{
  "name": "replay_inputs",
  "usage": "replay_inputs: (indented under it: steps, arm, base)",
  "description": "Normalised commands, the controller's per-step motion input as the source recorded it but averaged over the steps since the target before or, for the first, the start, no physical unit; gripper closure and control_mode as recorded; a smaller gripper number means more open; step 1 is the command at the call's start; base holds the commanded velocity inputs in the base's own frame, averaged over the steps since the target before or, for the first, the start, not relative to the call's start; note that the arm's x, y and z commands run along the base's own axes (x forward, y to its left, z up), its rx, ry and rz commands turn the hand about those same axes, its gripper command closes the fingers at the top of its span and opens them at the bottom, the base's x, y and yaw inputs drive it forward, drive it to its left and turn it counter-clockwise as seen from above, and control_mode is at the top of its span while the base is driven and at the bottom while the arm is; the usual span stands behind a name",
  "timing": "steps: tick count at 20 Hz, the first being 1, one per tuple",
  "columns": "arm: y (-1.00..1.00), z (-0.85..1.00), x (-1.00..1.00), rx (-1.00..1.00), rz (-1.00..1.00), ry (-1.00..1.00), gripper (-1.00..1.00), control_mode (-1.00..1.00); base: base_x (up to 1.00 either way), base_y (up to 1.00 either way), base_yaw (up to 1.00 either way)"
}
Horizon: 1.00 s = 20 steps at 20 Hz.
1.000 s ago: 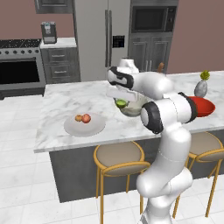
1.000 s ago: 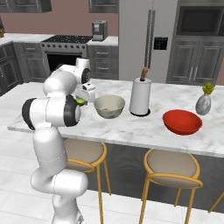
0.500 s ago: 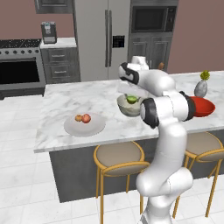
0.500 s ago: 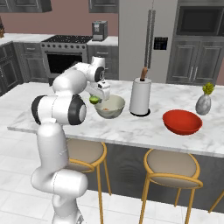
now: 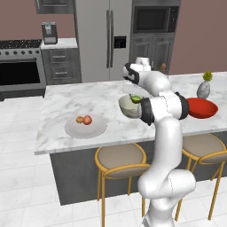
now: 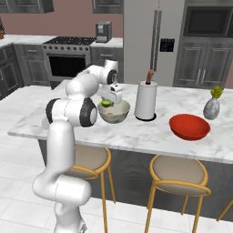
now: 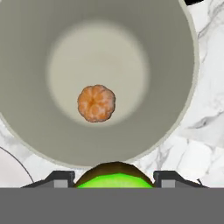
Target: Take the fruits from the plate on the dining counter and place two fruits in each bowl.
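The gripper (image 7: pixel 114 183) is clamped on the small round green fruit (image 7: pixel 114 177), which sits between its two dark tips right over the deep, rounded beige-grey bowl (image 7: pixel 183 87). In the left base view the same green fruit (image 5: pixel 136 99) hangs just above that bowl's rim (image 5: pixel 124 106).

Directly below the gripper, on the bowl floor, lies one ridged orange-brown fruit (image 7: pixel 96 103). Well off to the gripper's side, the flat pale grey plate (image 5: pixel 85 127) carries a reddish fruit (image 5: pixel 88 119) and another orange-brown one (image 5: pixel 80 119), touching each other.

The green fruit looks light, firm and smooth-skinned, so likely slippery and prone to roll; a hold across its widest middle, as now, seems soundest. Dropped from this height it would probably bounce little, and the bowl's steep wall should contain it.

Room is fair: the bowl mouth is wide beneath the gripper. The white paper-towel roll (image 6: pixel 146 100) stands near the bowl's far side, and the glossy red shallow bowl (image 6: pixel 189 127) is beyond it on the marble worktop (image 6: pixel 136 132).
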Motion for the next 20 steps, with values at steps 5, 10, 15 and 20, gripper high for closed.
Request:
replay_inputs:
  steps: [5,10,15,20]
  arm:
    - [-0.03,-0.27,0.46,0.00,0.01,0.00,1.00,-1.00]
    - [-0.07,-0.25,0.40,0.00,0.02,0.00,1.00,-1.00]
    - [-0.01,-0.28,0.14,0.00,0.02,0.00,1.00,-1.00]
    - [0.00,-0.21,0.01,0.00,0.00,0.00,1.00,-1.00]
  base:
    - [0.00,0.00,0.00]
    - [0.00,0.00,0.00]
    - [0.00,0.00,0.00]
    - [0.00,0.00,0.00]
